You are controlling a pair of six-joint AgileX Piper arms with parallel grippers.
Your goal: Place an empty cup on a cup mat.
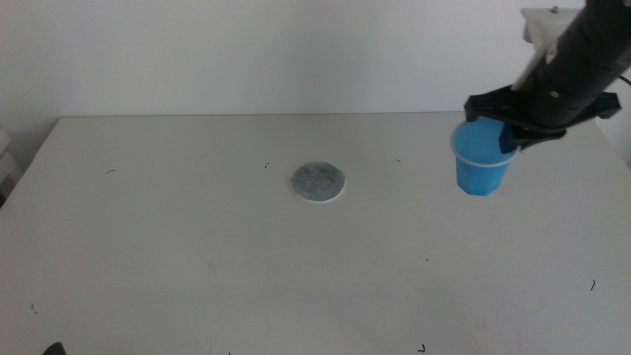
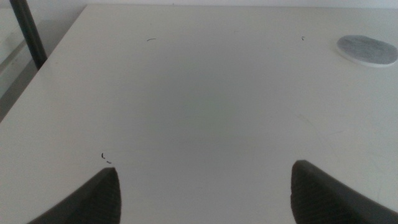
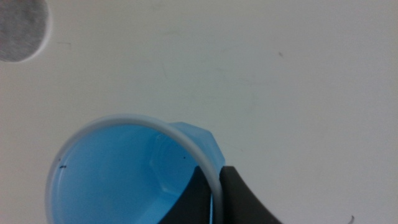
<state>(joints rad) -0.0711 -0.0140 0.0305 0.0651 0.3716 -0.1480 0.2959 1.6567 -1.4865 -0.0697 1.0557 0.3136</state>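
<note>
The blue cup (image 1: 482, 161) with a pale rim is over the right rear of the table and looks empty inside in the right wrist view (image 3: 118, 180). My right gripper (image 1: 509, 135) is shut on the cup's rim, one jaw inside and one outside (image 3: 217, 173). The cup's base is clear of the table. The cup mat (image 1: 318, 181), a grey disc with a white edge, lies flat near the table's middle, well left of the cup; it also shows in the right wrist view (image 3: 18, 28) and the left wrist view (image 2: 367, 50). My left gripper (image 2: 205, 171) is open and empty over the table's front left.
The white table (image 1: 197, 256) bears only small dark specks. A dark post (image 2: 28, 34) stands beyond the table's left edge. A white fixture (image 1: 542, 25) is mounted on the right arm.
</note>
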